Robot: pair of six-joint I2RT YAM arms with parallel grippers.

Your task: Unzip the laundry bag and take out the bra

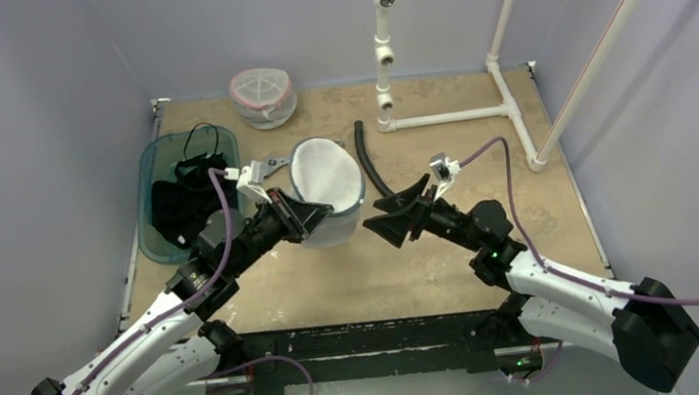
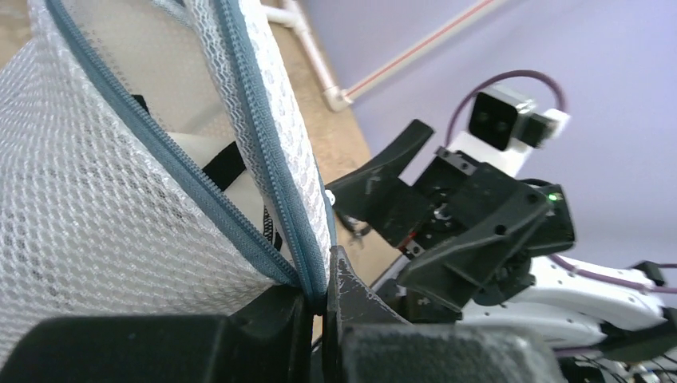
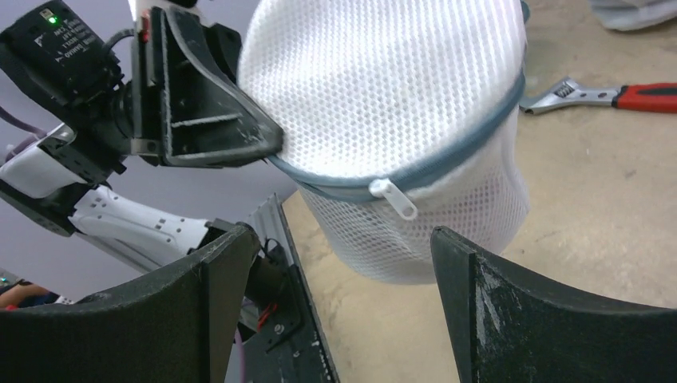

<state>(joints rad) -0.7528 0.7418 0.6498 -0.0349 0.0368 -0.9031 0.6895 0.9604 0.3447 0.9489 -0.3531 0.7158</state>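
Observation:
A white mesh laundry bag [image 1: 330, 185] with a blue-grey zipper hangs above mid-table. My left gripper [image 1: 304, 217] is shut on the bag's zipper edge [image 2: 315, 279]. In the left wrist view the zipper gapes partly open. A black strap [image 2: 223, 167] and pale fabric show inside, and I cannot tell whether they are the bra. My right gripper [image 1: 396, 214] is open and empty, just right of the bag. In the right wrist view it [image 3: 343, 271] faces the white zipper pull [image 3: 393, 197] on the bag's rim, short of touching it.
A green bin [image 1: 152, 174] with dark garments sits at the left. A second mesh bag [image 1: 262, 97] lies at the back. A red-handled wrench [image 3: 607, 96] lies behind the bag, a black hose [image 1: 371, 161] to its right. A white pipe frame [image 1: 455, 116] stands back right.

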